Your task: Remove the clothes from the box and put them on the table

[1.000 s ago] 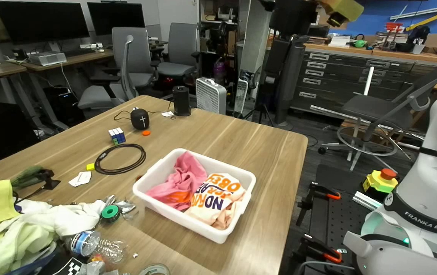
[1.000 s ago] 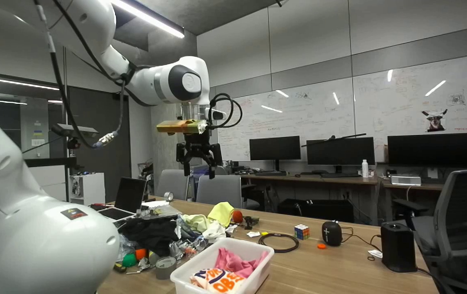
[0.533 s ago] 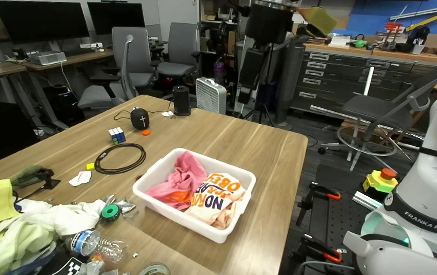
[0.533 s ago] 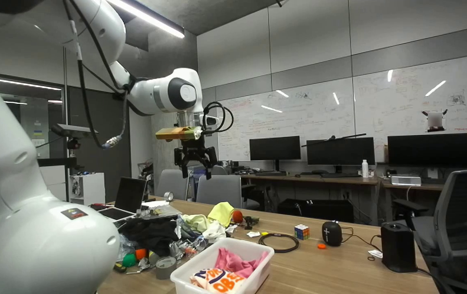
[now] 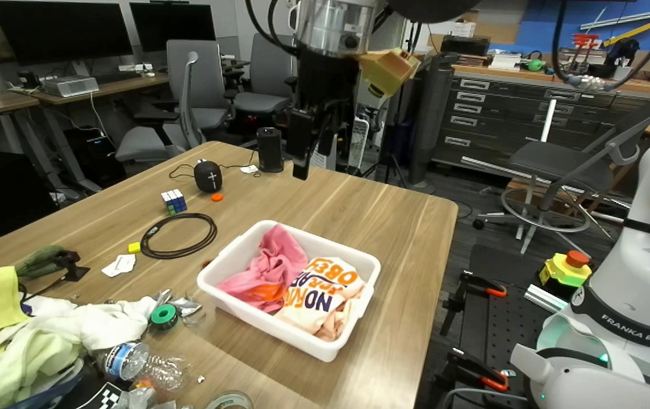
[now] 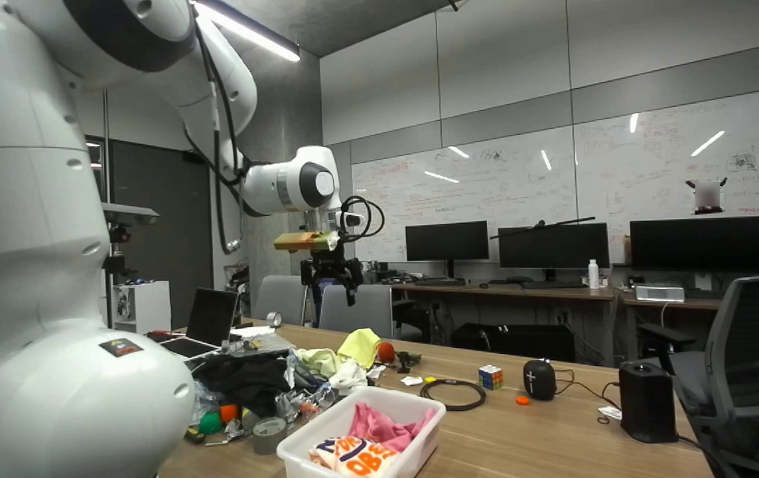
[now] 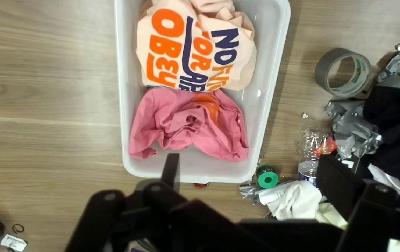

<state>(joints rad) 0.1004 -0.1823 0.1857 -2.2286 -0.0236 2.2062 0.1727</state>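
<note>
Clothes (image 7: 193, 81), pink and peach, bunched in white box (image 7: 207, 169) on wooden table (image 7: 53, 105), tool (image 6: 334, 299) hanging above, spread wide

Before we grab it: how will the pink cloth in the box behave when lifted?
Likely floppy: the pink cloth lies in loose folds and should droop once lifted. Probably easy to pinch, since its middle is bunched into ridges. It may tug the printed cloth along, as the two appear to touch inside the box.

The lettered cloth (image 7: 196, 49) is peach, the other cloth (image 7: 186, 122) pink.
</note>
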